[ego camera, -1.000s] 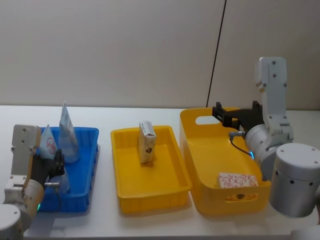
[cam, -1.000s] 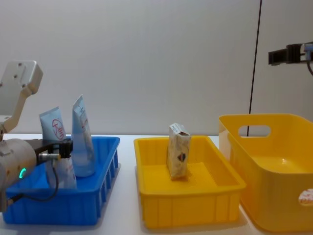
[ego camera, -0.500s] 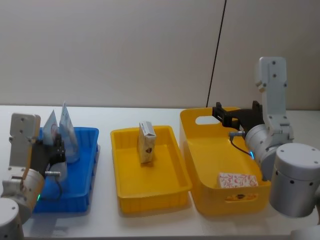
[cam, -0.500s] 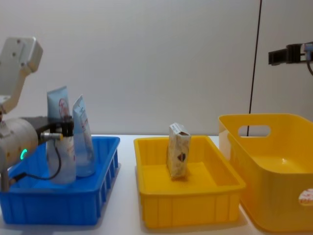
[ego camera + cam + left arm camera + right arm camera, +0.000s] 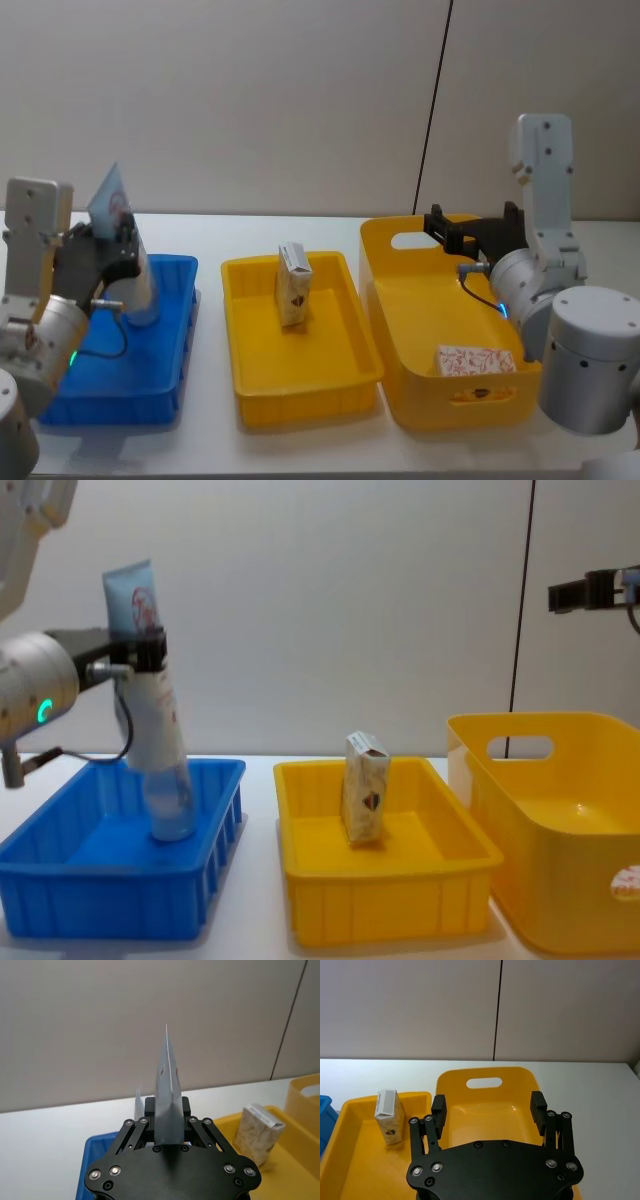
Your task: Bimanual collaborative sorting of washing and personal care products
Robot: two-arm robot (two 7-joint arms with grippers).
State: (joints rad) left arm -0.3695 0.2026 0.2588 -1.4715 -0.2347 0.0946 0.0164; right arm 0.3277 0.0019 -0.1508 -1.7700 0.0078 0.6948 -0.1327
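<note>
My left gripper (image 5: 108, 243) is shut on a pale bluish-white tube (image 5: 133, 592) with red print and holds it upright above the blue bin (image 5: 160, 385). The left wrist view shows that tube (image 5: 168, 1090) edge-on between the fingers. A second tube (image 5: 172, 802) stands in the bin just behind it. One small white carton (image 5: 293, 283) stands upright in the shallow yellow tray (image 5: 300, 400). Another carton (image 5: 475, 360) lies in the deep yellow bin (image 5: 400, 330). My right gripper (image 5: 488, 1105) hangs open over the deep bin's far end, empty.
The three containers sit side by side on a white table (image 5: 210, 450), blue at the left and the deep yellow bin at the right. A grey wall with a dark cable (image 5: 432, 110) stands behind. Narrow table strips separate the containers.
My left gripper has risen with the tube, from about the height of the blue bin's rim to well above it. The right arm and both cartons have not moved.
</note>
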